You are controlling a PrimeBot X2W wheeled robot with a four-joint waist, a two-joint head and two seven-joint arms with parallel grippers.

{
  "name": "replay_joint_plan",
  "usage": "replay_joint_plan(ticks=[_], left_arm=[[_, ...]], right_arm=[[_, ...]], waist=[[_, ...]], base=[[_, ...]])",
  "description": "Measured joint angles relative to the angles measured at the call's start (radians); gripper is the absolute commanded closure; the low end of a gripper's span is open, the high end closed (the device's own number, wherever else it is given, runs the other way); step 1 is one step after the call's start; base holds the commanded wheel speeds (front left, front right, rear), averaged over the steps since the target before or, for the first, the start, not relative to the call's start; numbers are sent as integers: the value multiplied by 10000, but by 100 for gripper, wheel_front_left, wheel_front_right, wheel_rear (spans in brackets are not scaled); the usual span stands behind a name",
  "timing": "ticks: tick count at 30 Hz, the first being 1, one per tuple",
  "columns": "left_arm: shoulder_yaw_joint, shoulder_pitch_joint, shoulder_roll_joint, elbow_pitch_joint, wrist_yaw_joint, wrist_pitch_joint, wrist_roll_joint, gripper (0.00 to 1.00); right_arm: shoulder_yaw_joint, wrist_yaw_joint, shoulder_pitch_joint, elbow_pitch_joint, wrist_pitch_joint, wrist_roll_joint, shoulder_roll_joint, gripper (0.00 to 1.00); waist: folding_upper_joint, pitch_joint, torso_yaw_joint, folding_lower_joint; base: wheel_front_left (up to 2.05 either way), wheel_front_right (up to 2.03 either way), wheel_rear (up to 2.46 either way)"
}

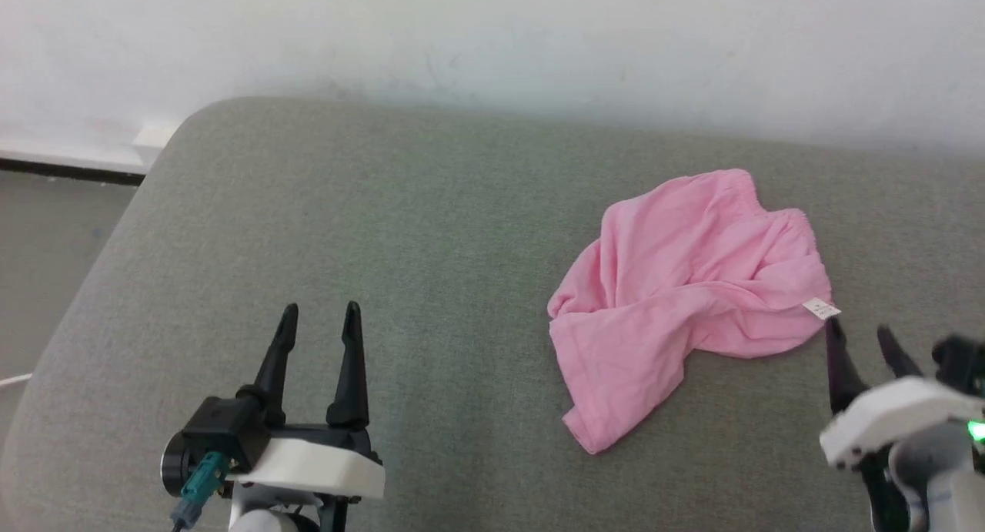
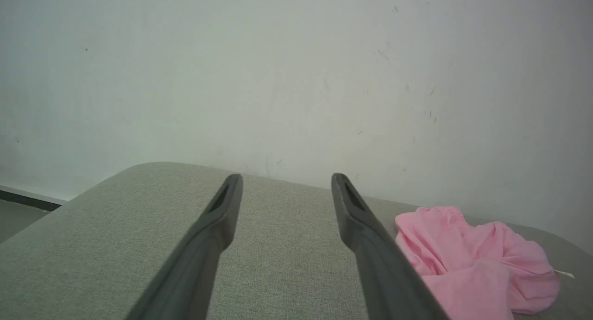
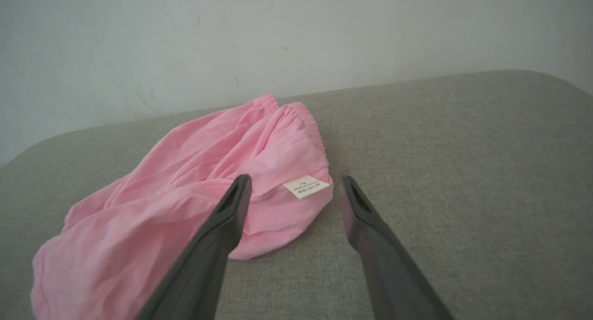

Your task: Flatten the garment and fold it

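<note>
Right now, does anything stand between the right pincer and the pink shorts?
Nothing visible does. The open right pincer is right next to the shorts, near their white label; only grey cushion lies around them.

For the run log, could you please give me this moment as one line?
garment crumpled on cushion; left gripper open; right gripper open near label

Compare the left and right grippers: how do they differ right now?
The left gripper sits far from the garment over bare cushion; the right gripper has its tips beside the label. The left gripper points nearly straight ahead; the right gripper tilts toward the garment. Both stand open, holding nothing.
</note>
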State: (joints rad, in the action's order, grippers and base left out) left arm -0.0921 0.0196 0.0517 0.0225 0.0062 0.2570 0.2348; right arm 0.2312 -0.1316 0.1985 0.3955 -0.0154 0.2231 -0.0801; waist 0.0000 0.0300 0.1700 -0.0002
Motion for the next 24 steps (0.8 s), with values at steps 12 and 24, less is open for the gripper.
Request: replay_joint_plan(ticks=[12, 24], left_arm=[[-1103, 1093, 2, 1285, -560, -454, 472, 0], [-3452, 5139, -15, 4270, -236, -7304, 2132, 0]], right_arm=[[395, 0, -1457, -1732, 863, 514, 267, 0], [138, 0, -1072, -2006, 1103, 677, 270, 0]], waist=[[0, 6, -656, 1], [0, 784, -1129, 4]], base=[[0, 0, 0], [0, 0, 0]])
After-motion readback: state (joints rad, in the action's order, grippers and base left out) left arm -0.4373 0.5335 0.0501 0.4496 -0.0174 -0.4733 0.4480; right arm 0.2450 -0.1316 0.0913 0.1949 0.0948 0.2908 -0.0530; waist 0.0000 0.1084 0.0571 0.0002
